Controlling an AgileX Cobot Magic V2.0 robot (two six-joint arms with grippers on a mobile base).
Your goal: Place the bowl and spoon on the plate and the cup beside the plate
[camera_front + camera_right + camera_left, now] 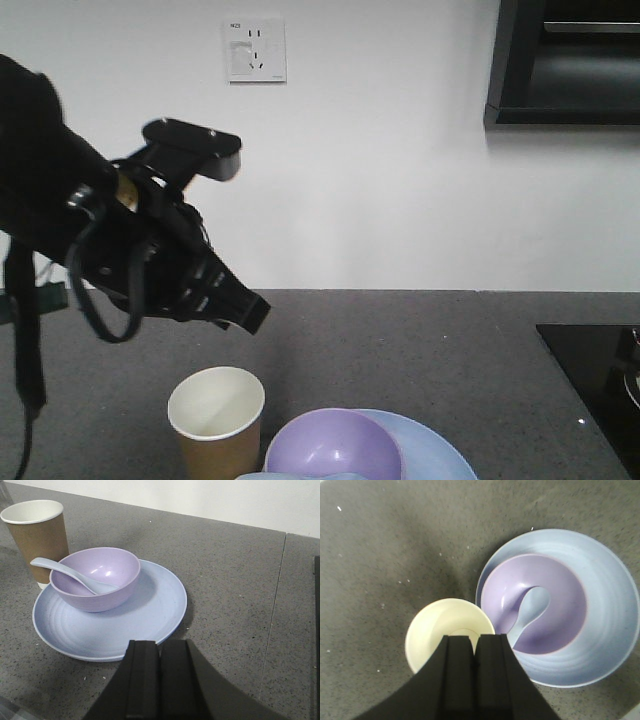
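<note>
Right wrist-mounted view — spoon (75, 576) inside bowl (97, 580) — on plate (145, 610).

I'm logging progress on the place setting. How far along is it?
It looks finished. The bowl sits on the plate, the spoon rests in the bowl, and the cup stands beside the plate. Both the left gripper and the right gripper are shut and empty. Nothing visible remains.

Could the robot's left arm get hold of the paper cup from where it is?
Probably yes. The left gripper hangs over the cup, fingers shut, with nothing between; it would have to open first.
</note>
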